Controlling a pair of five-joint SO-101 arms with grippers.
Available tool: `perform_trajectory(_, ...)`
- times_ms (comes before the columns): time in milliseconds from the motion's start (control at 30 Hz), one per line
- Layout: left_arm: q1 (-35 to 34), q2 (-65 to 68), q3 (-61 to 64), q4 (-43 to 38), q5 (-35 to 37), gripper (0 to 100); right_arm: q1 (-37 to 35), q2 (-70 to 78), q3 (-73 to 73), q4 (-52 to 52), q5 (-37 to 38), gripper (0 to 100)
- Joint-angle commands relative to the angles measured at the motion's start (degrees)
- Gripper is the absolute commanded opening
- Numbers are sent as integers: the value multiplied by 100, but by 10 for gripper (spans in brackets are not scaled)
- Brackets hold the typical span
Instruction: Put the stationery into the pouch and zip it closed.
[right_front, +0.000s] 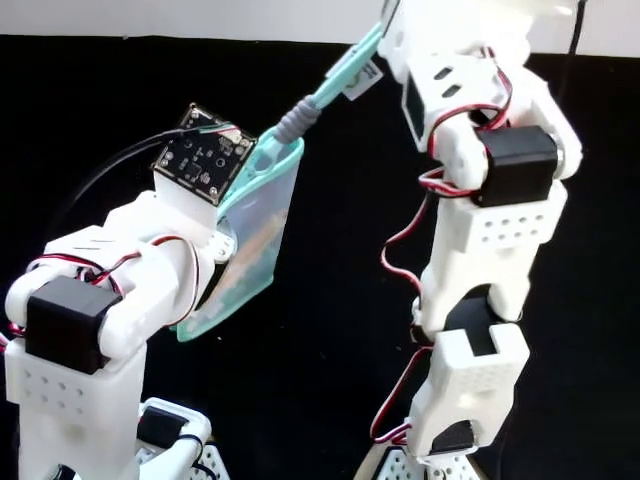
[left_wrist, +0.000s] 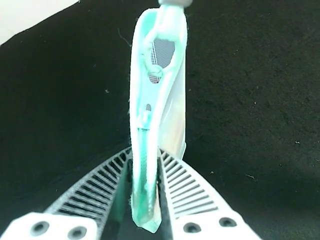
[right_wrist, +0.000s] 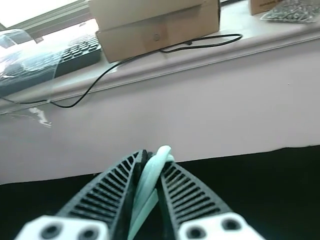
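A translucent pouch (right_front: 252, 235) with mint-green edging hangs in the air above the black table, tilted. Pale shapes of stationery (right_front: 250, 262) show faintly through its wall. My left gripper (left_wrist: 145, 159) is shut on the pouch's (left_wrist: 156, 95) green edge, with the zip track running between the fingers. From the pouch's upper corner a green strap (right_front: 340, 72) with a grey sleeve (right_front: 297, 120) runs up to my right gripper (right_front: 385, 38). In the right wrist view that gripper (right_wrist: 150, 156) is shut on the green strap (right_wrist: 148, 182).
Black cloth (right_front: 330, 300) covers the table under both arms. A pale wall (right_wrist: 200, 110) stands behind it, with cardboard boxes (right_wrist: 155, 22), a black cable (right_wrist: 195, 42) and a keyboard (right_wrist: 75, 50) on a ledge above.
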Motion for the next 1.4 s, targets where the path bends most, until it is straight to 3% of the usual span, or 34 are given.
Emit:
perform_trajectory(0, -4, -110, 101, 149, -26, 6, 611, 145, -154, -66, 62, 5)
perform_trajectory(867, -400, -110, 409, 149, -35, 6, 2035, 2862, -207, -3046, 79, 5)
perform_trajectory(1367, -400, -110, 585, 141, -35, 6, 3020, 3398, -154, -3116, 88, 5)
